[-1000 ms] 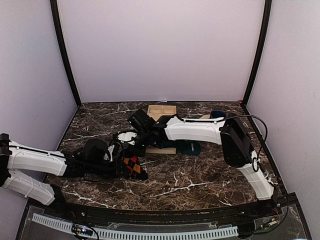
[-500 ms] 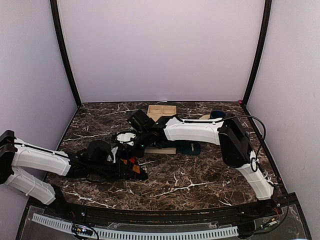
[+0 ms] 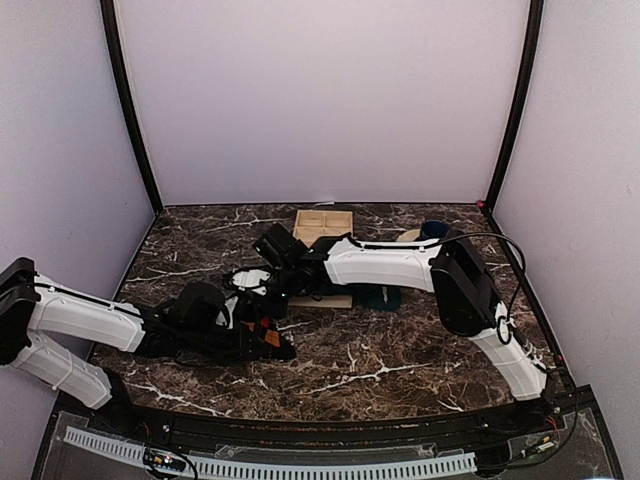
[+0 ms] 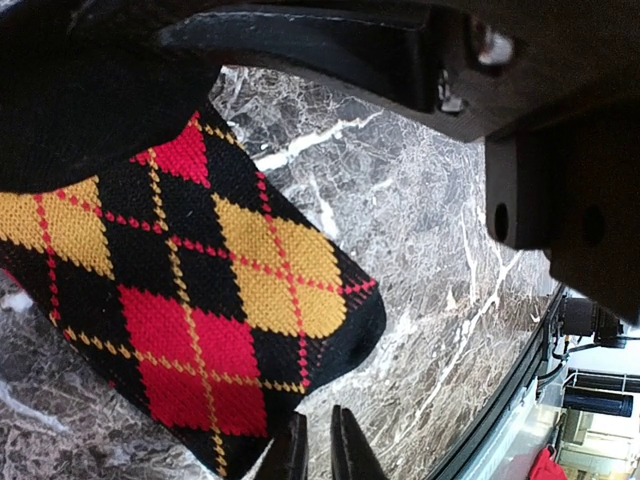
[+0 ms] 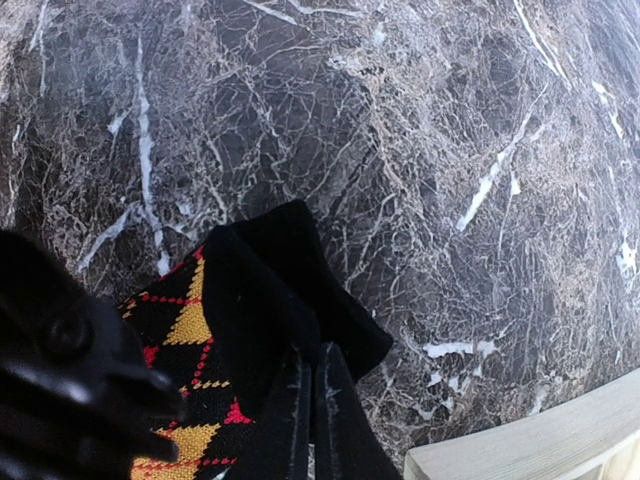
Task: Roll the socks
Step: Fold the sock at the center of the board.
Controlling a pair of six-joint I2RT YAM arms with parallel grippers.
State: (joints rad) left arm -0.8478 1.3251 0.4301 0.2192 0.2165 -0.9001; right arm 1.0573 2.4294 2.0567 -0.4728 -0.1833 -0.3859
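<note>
A black argyle sock with red and yellow diamonds (image 3: 273, 338) lies left of the table's middle. In the left wrist view it (image 4: 200, 290) fills the left half, its rounded end over the marble. My left gripper (image 3: 258, 336) (image 4: 316, 440) is slightly open, its tips just beside the sock's lower edge with nothing visible between them. My right gripper (image 3: 277, 293) (image 5: 308, 375) reaches in from the right and is shut on the sock's black cuff (image 5: 300, 270), which folds over the patterned part.
A wooden compartment tray (image 3: 322, 222) stands at the back. A dark teal sock (image 3: 378, 296) lies on a light wooden board (image 3: 330, 301) behind the right arm. A blue object (image 3: 436, 228) sits at the back right. The board's corner shows in the right wrist view (image 5: 540, 450).
My left arm has slid right over the sock, so less of the argyle pattern shows from above. My right gripper has shifted slightly left and down.
</note>
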